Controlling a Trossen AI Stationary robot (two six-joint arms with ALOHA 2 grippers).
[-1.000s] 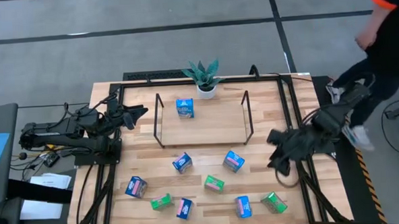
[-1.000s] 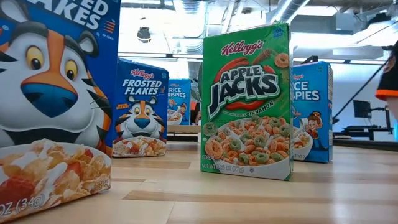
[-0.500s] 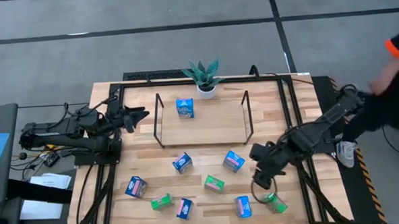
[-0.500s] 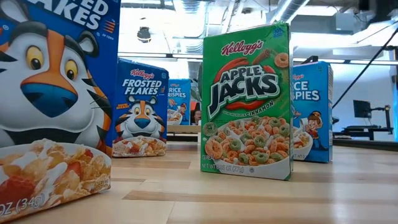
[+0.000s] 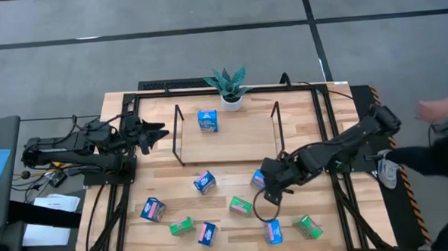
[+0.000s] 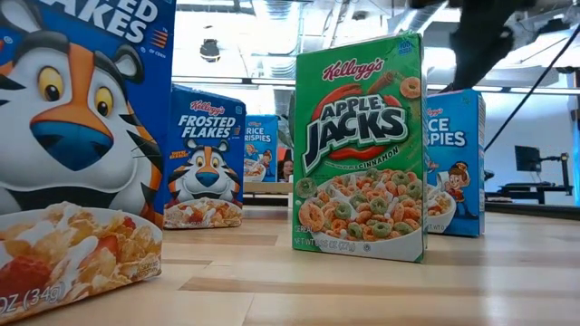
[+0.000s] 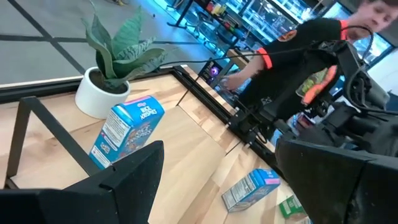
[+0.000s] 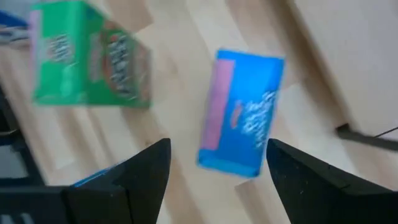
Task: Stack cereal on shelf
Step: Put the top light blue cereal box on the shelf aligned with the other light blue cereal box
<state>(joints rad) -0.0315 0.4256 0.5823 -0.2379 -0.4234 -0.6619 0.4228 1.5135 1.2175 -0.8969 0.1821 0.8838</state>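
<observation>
From above, your right gripper (image 5: 266, 186) hung fingers apart over the small blue-and-pink cardboard cereal box (image 5: 261, 180) standing at 5 o'clock of the low light-wood shelf in black wire frame (image 5: 226, 143); one blue box (image 5: 207, 120) already stood on it. The left gripper (image 5: 155, 133) waited open at the shelf's 9 o'clock.

Through the right wrist, that box (image 8: 242, 123) looked light, stiff and glossy, so you would pinch its narrow sides; a bright green cardboard box (image 8: 90, 53) lay close. A potted plant (image 5: 229, 86) stood behind.
</observation>
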